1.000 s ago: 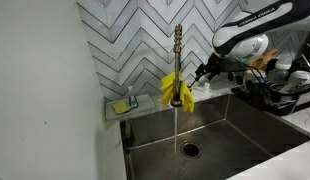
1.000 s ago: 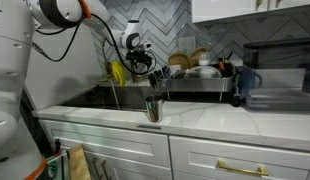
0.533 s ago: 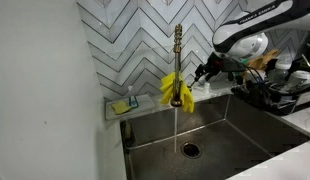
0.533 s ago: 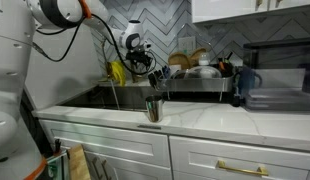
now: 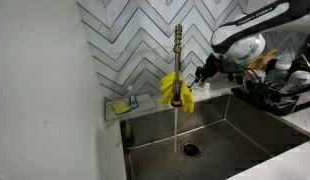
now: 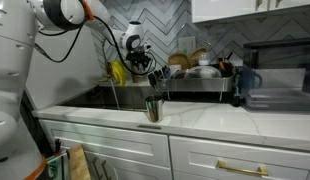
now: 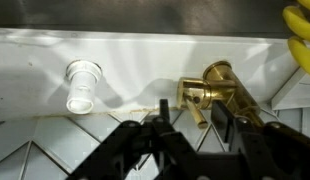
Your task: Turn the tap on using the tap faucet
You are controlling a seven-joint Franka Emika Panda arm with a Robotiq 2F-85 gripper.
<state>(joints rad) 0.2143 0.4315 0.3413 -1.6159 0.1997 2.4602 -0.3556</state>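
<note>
tap: the tap [image 5: 178, 55] stands upper middle of the frame against the herringbone tile, and a thin water stream [image 5: 176, 125] drops from its spout to the drain [image 5: 189, 149]
what changed: honestly barely anything. The water was already running a second ago and runs the same now. The gripper [image 5: 202, 72] has only crept a touch toward the tap from the right of the frame
meaning: looks to me like the tap is on, but the job isn't done yet and the gripper is still working at the lever
handle: in the wrist view the brass handle [image 7: 210, 92] sits centre-right on the white ledge, its short lever poking down between the fingers
pincer: spread, with one finger on each side of the lever and gaps showing, so not pinching it as far as I can see
yellow gloves: the yellow rubber gloves are draped on the tap just left of the gripper, the one thing close enough to snag
white fitting: the white fitting [image 7: 83, 85] is left of the handle, well apart
sink: the sink [image 5: 240, 125] is below, with a soap dish [image 5: 125, 103] at its left corner
dish rack: the dish rack [image 5: 275, 95] is crowded at the right edge, right behind the arm
cup: the metal cup [image 6: 153, 108] is on the front counter, out of the way
</note>
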